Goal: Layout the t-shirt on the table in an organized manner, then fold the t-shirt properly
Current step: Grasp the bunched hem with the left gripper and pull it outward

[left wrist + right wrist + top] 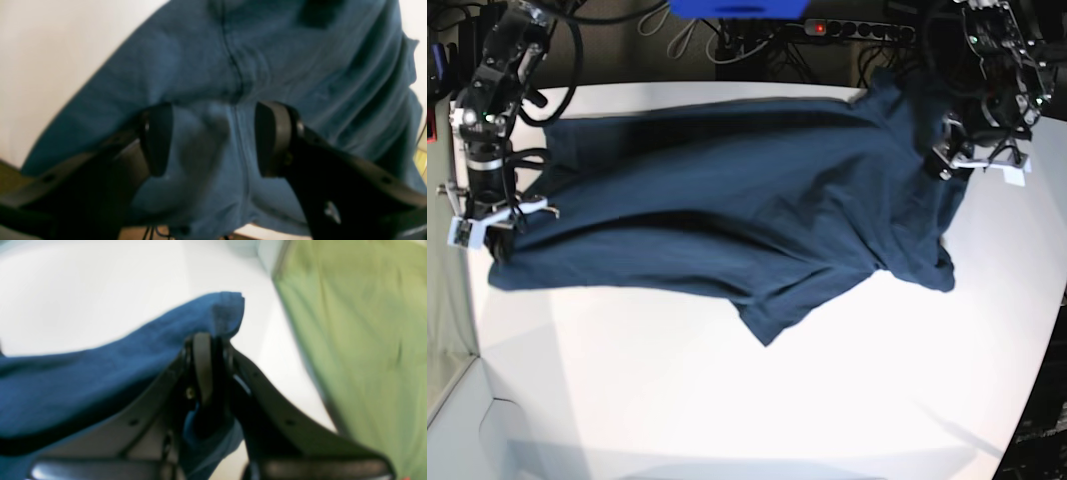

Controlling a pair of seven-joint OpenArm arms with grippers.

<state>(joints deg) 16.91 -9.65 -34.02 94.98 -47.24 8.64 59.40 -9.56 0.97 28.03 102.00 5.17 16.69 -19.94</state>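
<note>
The dark blue t-shirt [727, 190] lies stretched crosswise over the far half of the white table [727, 400], rumpled, with one flap pointing toward the near side. At its left end my right gripper [489, 225] holds it. In the right wrist view this gripper [210, 340] is shut on a corner of the t-shirt's [100, 373] edge, raised above the table [83, 290]. My left gripper [952, 160] hovers over the shirt's right end. Its jaws [213, 140] stand open over a seam and a low ridge in the t-shirt [283, 66], neither pad pressing it.
A power strip [857, 28] and cables lie behind the table's far edge. A blue object [737, 8] sits at the top. Green fabric [360, 340] hangs beside the table near my right gripper. The table's edge curves away at the right.
</note>
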